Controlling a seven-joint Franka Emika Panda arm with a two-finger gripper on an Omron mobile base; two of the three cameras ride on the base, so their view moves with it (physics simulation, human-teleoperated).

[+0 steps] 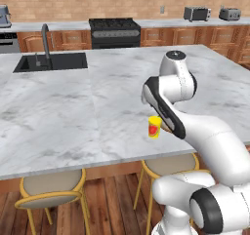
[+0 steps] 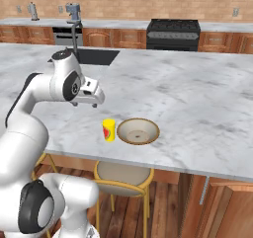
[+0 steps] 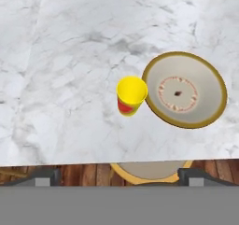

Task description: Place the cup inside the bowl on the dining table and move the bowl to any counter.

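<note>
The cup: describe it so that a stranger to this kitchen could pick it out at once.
Find the big marble dining table with the black sink. Near its front edge, above a yellow-framed stool, the cup stands upright right beside the bowl. It is small, bright yellow and red-marked, far narrower than the shallow tan bowl.

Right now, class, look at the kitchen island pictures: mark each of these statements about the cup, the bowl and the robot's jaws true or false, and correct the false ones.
1. The yellow cup stands upright on the marble table. True.
2. The cup sits inside the bowl. False: it stands beside the bowl, on the tabletop.
3. The bowl holds nothing. True.
4. The gripper is closed around the cup. False: its jaws are open, above the table and clear of the cup.
5. The bowl rests on the wall counter by the stove. False: it sits near the table's front edge, above a stool.
</note>
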